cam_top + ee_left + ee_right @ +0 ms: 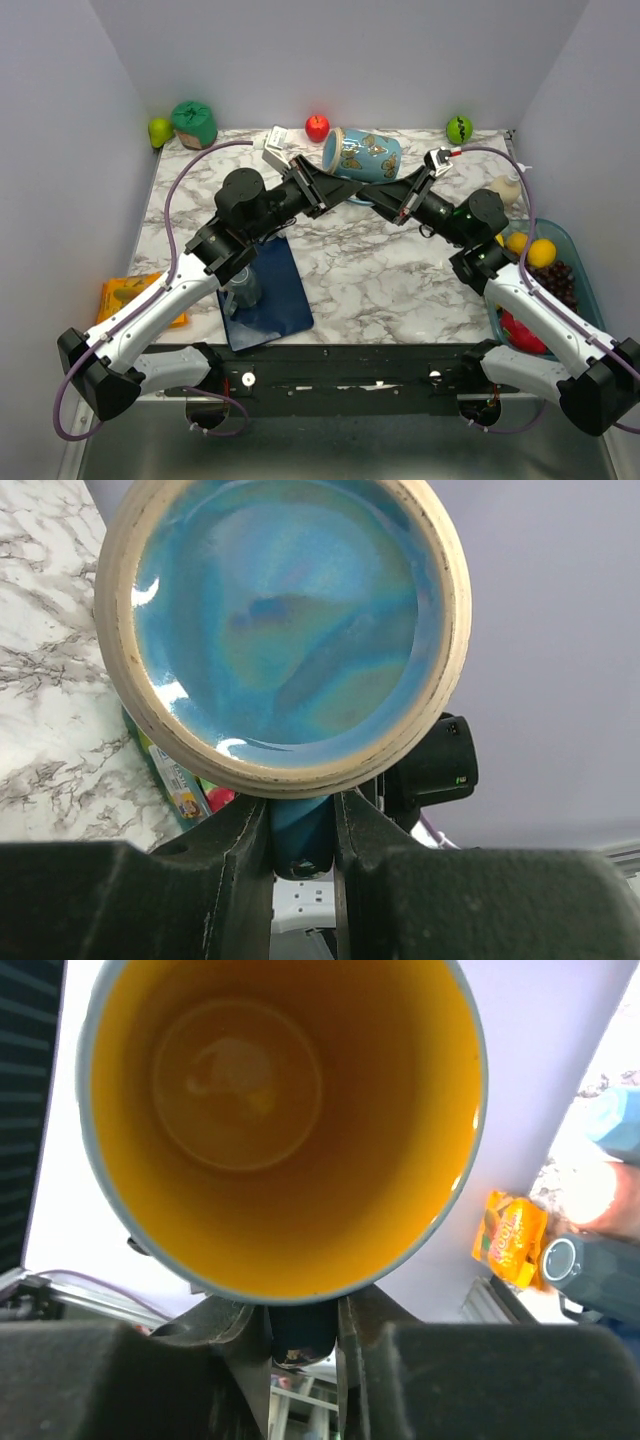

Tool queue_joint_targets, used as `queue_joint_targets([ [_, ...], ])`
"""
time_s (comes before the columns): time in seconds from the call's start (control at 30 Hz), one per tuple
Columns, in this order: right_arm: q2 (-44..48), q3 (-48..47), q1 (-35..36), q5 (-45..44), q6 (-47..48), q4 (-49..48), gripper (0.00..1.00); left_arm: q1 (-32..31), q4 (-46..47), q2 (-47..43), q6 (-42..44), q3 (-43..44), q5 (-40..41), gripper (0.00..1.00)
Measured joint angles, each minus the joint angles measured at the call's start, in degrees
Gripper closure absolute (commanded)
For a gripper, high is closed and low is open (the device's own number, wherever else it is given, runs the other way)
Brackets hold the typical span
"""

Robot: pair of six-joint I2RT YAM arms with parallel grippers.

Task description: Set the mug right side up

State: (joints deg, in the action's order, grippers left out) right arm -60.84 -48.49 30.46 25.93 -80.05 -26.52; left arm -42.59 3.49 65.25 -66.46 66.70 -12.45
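- The mug (362, 153) lies on its side in mid-air over the back of the tabletop (400, 270). It is blue with a butterfly pattern and is carried between the two arms, apparently clear of the marble.
- The left arm rises from its base at the near left. Its white link slants up and inward, and the black forearm bends toward the back centre.
- The left pincer (340, 188) points right and away, ending under the mug's closed end.
- In the left wrist view the glazed blue base of the mug (280, 620) faces the camera. The left pincer (300, 825) is clamped on the handle (300, 848), with a finger pressed to each side of it.
- The right arm mirrors this from the near right: white link up and inward, black wrist turned left.
- The right pincer (385, 195) reaches under the mug's open end, so the two pincers meet in a shallow V.
- The right wrist view looks straight into the yellow inside of the mug (280, 1110). The right pincer (300, 1310) has its fingers drawn in against a dark piece of the handle (300, 1338), and it appears to be gripping it.
- A red apple (317, 126) sits against the back wall just behind the mug.
- A dark blue cloth (275, 290) lies under the left forearm.
- A teal tray (585, 265) of fruit stands at the right edge.
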Motion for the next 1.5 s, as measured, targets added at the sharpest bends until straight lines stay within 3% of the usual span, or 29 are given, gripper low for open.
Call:
queue_joint_targets([
  [0.03,0.0,-0.1,0.0,0.2,0.0,-0.4,0.99,0.0,0.2,-0.1,-0.3,0.0,0.0,1.0],
  [0.3,0.0,-0.5,0.0,0.3,0.4,-1.4,0.99,0.0,1.6,-0.1,-0.8,-0.1,-0.2,0.98],
  [0.37,0.2,-0.5,0.0,0.2,0.8,-1.2,0.99,0.0,1.5,-0.1,-0.8,-0.1,-0.3,0.83],
  [0.4,0.4,-0.5,0.0,0.2,1.1,-0.8,0.99,0.0,1.5,-0.1,-0.7,-0.1,-0.3,0.66],
  [0.5,1.5,-0.7,0.2,-0.8,2.7,1.3,0.99,0.0,1.1,-0.1,0.1,-0.1,-0.5,0.3],
  [0.6,3.0,-1.8,0.3,-2.9,5.8,6.8,0.99,-0.2,0.7,-0.5,1.7,-0.1,-0.5,0.08],
  [0.67,3.8,-3.1,0.3,-5.1,8.6,12.2,0.99,-0.3,-1.0,-1.3,3.7,-0.1,0.1,0.02],
  [0.87,5.4,-8.7,0.3,-14.6,18.9,28.8,0.99,-0.3,-8.2,-3.7,9.9,0.5,4.0,0.01],
  [1.1,4.2,-16.1,0.2,-30.9,32.5,46.8,0.99,-0.2,-23.5,-3.8,16.5,4.5,11.9,0.01],
  [1.5,-10.4,-18.4,-3.7,-55.7,49.9,53.8,0.99,0.7,-43.1,-2.6,21.3,5.9,24.1,0.01],
])
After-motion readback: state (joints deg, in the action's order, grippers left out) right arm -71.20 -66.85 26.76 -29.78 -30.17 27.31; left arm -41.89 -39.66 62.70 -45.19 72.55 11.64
